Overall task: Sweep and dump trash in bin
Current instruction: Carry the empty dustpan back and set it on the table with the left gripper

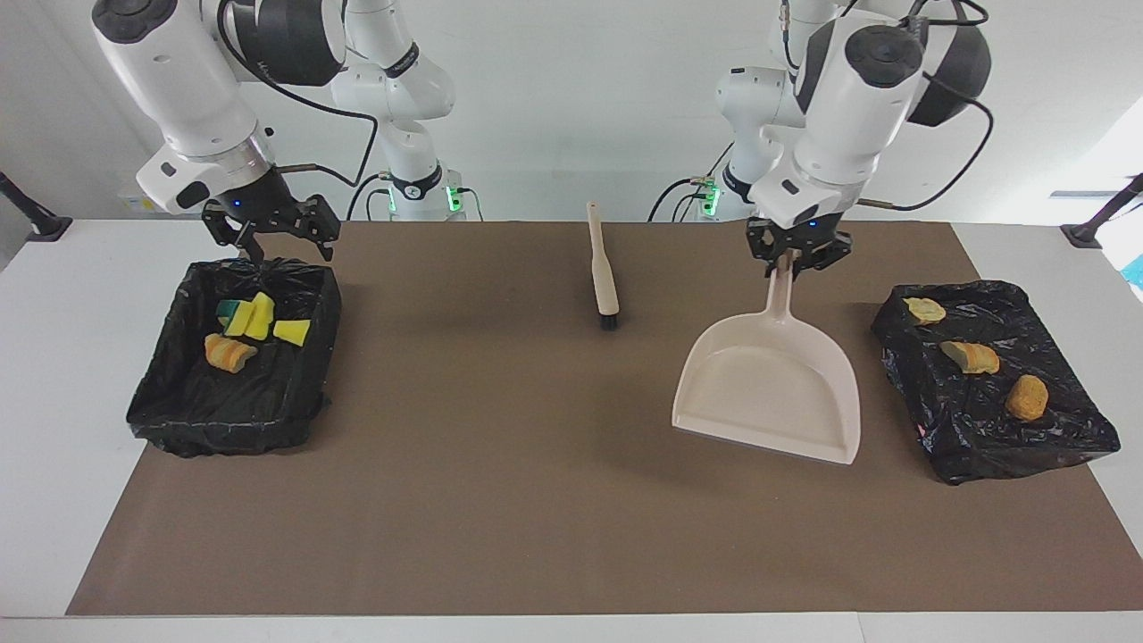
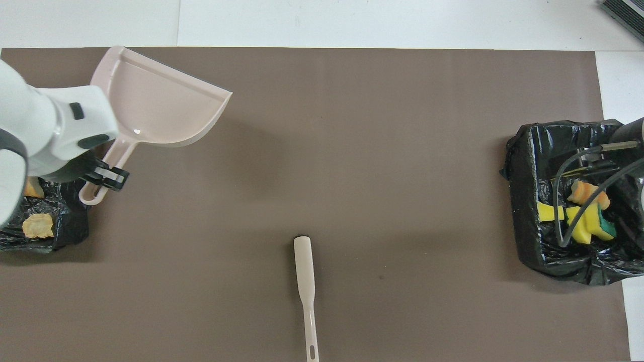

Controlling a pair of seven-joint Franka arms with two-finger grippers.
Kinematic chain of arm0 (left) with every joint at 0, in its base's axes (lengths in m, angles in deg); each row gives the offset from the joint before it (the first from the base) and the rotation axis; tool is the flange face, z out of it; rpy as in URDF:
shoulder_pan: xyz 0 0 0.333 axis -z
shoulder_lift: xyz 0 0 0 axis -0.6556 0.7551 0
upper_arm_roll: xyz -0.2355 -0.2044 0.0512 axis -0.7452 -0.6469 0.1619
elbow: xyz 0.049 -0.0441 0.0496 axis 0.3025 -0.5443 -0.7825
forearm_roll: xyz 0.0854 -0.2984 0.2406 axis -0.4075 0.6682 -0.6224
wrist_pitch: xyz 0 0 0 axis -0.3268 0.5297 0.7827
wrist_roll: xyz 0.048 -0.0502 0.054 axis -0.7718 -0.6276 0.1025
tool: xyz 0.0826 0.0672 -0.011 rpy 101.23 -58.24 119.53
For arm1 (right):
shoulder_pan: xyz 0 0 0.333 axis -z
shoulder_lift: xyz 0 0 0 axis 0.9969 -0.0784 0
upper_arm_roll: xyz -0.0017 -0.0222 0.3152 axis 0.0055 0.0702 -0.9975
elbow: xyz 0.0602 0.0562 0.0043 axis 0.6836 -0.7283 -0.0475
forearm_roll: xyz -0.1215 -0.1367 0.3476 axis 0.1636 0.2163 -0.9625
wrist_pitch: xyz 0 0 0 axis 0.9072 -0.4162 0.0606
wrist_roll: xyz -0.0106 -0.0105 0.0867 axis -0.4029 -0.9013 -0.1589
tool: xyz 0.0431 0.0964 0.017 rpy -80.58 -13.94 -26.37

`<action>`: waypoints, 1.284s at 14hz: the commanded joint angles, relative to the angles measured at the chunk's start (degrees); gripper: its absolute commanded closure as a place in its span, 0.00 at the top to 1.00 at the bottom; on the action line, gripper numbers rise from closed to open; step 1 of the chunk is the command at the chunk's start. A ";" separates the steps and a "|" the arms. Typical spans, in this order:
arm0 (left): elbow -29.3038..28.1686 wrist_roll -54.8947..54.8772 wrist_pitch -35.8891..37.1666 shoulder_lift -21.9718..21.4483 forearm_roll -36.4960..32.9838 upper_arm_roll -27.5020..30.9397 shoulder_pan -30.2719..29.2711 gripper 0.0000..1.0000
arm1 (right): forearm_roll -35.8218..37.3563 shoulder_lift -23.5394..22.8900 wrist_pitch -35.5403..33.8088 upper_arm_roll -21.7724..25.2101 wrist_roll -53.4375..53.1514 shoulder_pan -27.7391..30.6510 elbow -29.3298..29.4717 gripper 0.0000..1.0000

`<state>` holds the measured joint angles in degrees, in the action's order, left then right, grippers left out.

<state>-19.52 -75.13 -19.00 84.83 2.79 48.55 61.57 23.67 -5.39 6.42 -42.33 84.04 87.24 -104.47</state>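
Left gripper (image 1: 791,264): clenched on the handle of the beige dustpan (image 1: 770,388); it hangs over the brown mat (image 1: 500,464), beside the bin at the left arm's end.
Dustpan: carried above the mat with its handle up toward the robots and its wide mouth pointing away from them; the pan looks bare inside; in the overhead view it hangs just beside the bin at the left arm's end.
Right gripper (image 1: 268,239): fingers spread apart, holding nothing; it hovers over the bin at the right arm's end.
Bin at the right arm's end (image 1: 179,406): black-lined tray; inside lie green-and-yellow sponge blocks (image 1: 250,318) and one orange-striped piece (image 1: 229,352).
Bin at the left arm's end (image 1: 1063,420): black-lined tray; inside lie a pale yellow lump (image 1: 925,310), a tan-orange lump (image 1: 971,357) and another tan-orange lump (image 1: 1026,397).
Brush (image 1: 604,279): beige long handle, black bristles; it lies flat on the mat between the two bins, near the robots, well apart from both grippers.
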 commanded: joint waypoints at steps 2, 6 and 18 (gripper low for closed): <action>-2.61 14.61 -10.29 5.94 2.97 1.27 8.89 0.00 | -0.84 0.21 0.82 -0.23 -0.78 0.03 -0.07 1.00; -6.47 19.92 -22.07 10.26 3.49 1.18 14.54 0.00 | -0.93 0.21 0.82 -0.41 -0.78 -0.24 -0.07 1.00; -12.28 20.01 -26.13 13.08 3.84 1.18 18.33 0.17 | -0.93 0.21 0.82 -0.41 -0.78 -0.15 -0.07 1.00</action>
<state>-30.94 -55.09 -44.92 98.37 5.70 48.67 78.91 23.64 -5.39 6.42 -42.62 84.05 86.86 -104.47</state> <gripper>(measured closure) 0.683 0.000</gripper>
